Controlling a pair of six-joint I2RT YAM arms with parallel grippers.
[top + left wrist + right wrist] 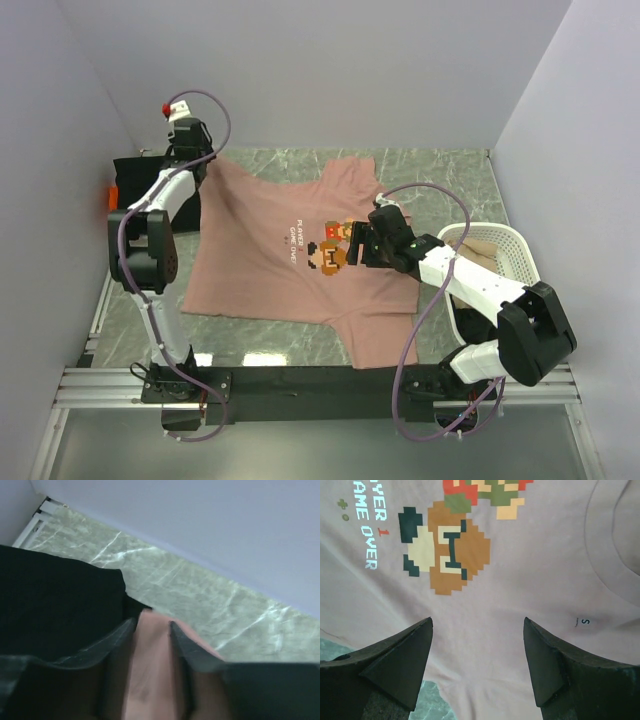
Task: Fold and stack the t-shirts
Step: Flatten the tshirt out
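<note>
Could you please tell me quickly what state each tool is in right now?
Left tool: dusty-pink cloth t-shirt between its fingers; grip cannot be told.
Right tool: open, holding nothing, above that t-shirt.

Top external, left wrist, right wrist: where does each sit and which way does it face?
Top external: above and behind the bases, looking down on the pink t-shirt on the table; left arm, right arm, left pincer and right pincer show.
Left wrist: low at the far-left, facing the back wall across the black t-shirt; its fingers flank pink cloth.
Right wrist: above the shirt's chest, looking down at the graphic; its spread fingers show.
Shared: all three see the pink t-shirt.
</note>
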